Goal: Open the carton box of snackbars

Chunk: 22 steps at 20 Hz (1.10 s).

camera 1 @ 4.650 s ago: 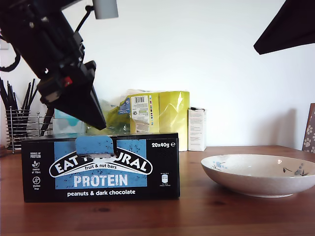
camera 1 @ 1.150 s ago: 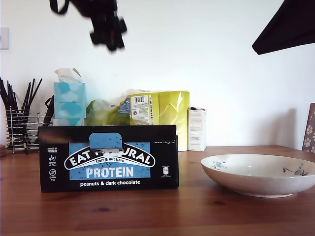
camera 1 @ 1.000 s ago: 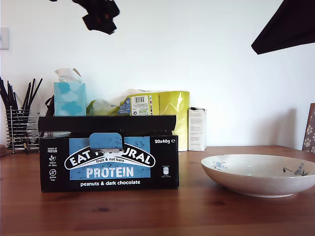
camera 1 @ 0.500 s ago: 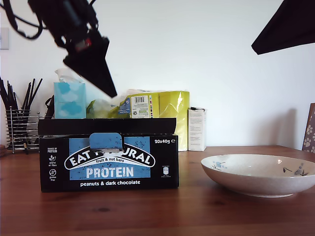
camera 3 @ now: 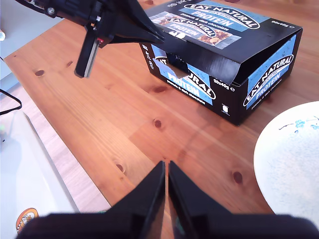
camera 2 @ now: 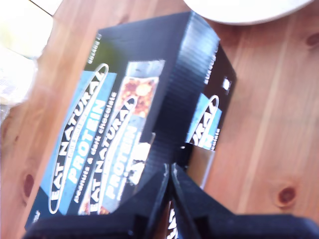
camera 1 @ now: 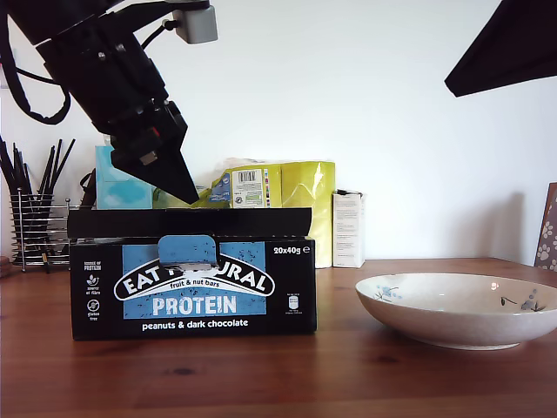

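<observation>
While the carton box (camera 1: pixel 192 283) stands on the wooden table (camera 1: pixel 348 383) at the exterior view's left, lid flap raised, my first gripper (camera 1: pixel 184 193) hovers just above the flap, jaws pressed together and empty. My second gripper (camera 3: pixel 166 169), also closed and empty, hangs high, well apart, near the bowl (camera 1: pixel 461 309).

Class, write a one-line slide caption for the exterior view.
My first gripper hangs just above the raised lid of the snack bar box on a wooden table, beside a white bowl.
</observation>
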Each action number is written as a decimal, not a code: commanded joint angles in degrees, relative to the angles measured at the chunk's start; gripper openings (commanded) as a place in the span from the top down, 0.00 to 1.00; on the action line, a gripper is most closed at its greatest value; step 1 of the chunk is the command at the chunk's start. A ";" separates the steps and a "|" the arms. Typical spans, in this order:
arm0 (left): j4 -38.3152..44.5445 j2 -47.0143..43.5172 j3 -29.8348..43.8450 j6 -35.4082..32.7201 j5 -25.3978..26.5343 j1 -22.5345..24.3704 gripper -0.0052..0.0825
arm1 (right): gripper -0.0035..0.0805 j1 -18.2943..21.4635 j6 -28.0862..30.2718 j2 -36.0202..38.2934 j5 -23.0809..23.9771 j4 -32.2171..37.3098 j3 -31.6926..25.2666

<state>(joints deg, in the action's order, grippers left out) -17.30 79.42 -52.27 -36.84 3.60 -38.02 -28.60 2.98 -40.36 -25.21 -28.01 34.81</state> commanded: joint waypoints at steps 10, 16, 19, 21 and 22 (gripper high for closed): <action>2.12 6.45 1.53 -0.70 -1.79 0.52 0.97 | 0.97 -0.26 0.09 0.02 -0.31 -0.17 0.79; 3.34 9.60 1.62 -0.70 -0.92 0.50 0.97 | 0.97 -0.26 0.09 0.02 -0.13 -0.22 0.79; 6.43 9.73 1.60 -1.20 2.38 0.35 0.97 | 0.97 -0.26 0.09 0.02 -0.13 -0.55 0.79; 8.31 9.73 1.60 -1.81 4.35 0.35 0.97 | 0.97 -0.26 0.09 0.02 -0.13 -0.59 0.79; 8.85 9.73 1.60 -2.29 5.03 0.35 0.97 | 0.97 -0.26 0.09 0.02 -0.13 -0.59 0.79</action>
<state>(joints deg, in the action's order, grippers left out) -9.13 88.27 -51.94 -38.59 8.12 -37.71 -28.60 3.01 -40.36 -25.15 -28.73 34.81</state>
